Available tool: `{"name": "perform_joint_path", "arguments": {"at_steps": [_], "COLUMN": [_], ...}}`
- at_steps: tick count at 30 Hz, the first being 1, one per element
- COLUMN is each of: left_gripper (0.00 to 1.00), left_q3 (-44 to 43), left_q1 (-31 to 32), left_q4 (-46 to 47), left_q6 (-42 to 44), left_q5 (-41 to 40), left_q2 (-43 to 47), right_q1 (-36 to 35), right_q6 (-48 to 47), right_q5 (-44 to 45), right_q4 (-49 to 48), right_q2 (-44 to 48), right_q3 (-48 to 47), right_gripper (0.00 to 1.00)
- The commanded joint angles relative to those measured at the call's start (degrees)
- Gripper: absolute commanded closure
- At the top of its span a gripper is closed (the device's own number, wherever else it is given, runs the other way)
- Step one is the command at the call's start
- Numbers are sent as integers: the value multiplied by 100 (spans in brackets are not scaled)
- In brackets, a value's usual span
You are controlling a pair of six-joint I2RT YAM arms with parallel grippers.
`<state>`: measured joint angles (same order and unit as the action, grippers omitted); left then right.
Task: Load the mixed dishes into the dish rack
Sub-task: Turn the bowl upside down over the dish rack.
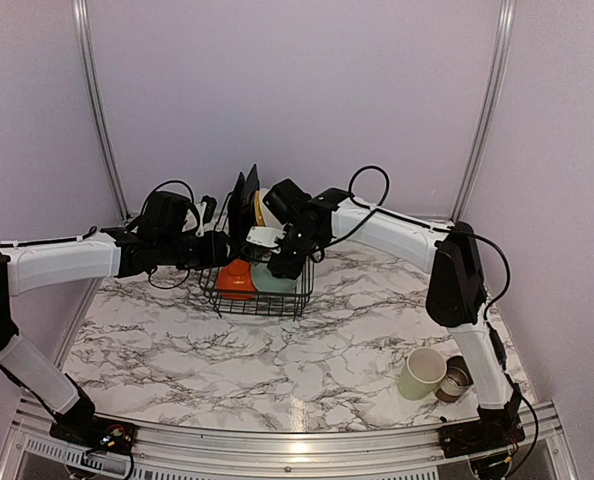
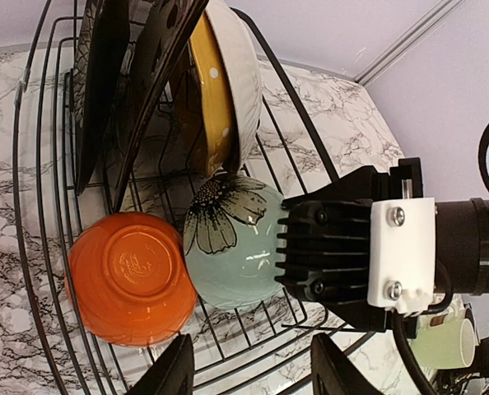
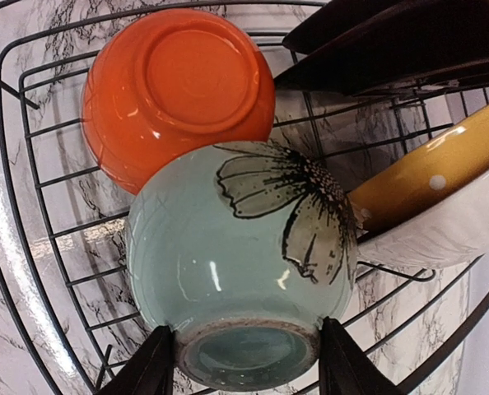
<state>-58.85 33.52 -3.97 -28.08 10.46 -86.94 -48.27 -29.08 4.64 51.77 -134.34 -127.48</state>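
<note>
**Two grippers being held at a part-loaded dish rack**

The dish rack (image 1: 257, 306) is being pictured on a marble table (image 1: 277, 385), with an arm being reached toward it from each side. The right gripper (image 3: 246, 346) is being held over the rack's right half. Its fingers are being kept wide apart on either side of the foot ring of a pale blue-green bowl (image 3: 228, 247) painted with a dark flower. The fingers are being shown right against that foot, but whether it is being squeezed cannot be told.

The flowered bowl is being supported bottom-up inside the rack, touching an orange bowl (image 3: 179, 82) that is being kept upturned in the rack's left half. At the back of the rack, the black square plates (image 2: 104, 82) are being held upright on edge in the slots. The yellow dotted plate (image 2: 207, 90) and the white bowl (image 2: 240, 74) are being propped on edge just beside them, toward the rack's right.

The left gripper (image 2: 253, 352) is being held at the rack's left side, pointed into it, with its fingers spread and nothing between them.

Outside the rack, well apart from its near right corner, the pale green mug (image 1: 420, 373) and the small grey-brown cup (image 1: 455, 378) are being left on the table, just beside each other.
</note>
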Motion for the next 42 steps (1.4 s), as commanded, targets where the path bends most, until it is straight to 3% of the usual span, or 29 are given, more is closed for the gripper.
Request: {"name": "perform_joint_path", "arguments": {"at_steps": [1,19,24,30,33,37,42], "left_gripper": [50,49,47,47,46,46,46], "left_q3": [84,139,87,14,14,1,-12], "left_q1": [-12,-3,6,6,1,6,6], "left_q4": [-13,100,107,-22,-45,-37,-30], "left_q6": [7,-74,-102,-60,-49,-58,-56], "left_q5": [21,163,256,212,198,211,217], "left_q2": [119,-17,-138,-106,-114,-148,-183], "right_q1": [-41,-42,-23,-3,16,86,214], "right_q6": [-106,-216,-244,-164,-157,-135,-21], "right_q5": [244,621,490,652,613,560,263], "right_q4": [-162,-179,-98,-223,-295,-441,-326], "right_q2": [327,659,275,-82,-27,108,106], "right_q3": [26,461,235,-211,-355,-361,-399], "right_gripper": [69,66,66,41,38,27,26]}}
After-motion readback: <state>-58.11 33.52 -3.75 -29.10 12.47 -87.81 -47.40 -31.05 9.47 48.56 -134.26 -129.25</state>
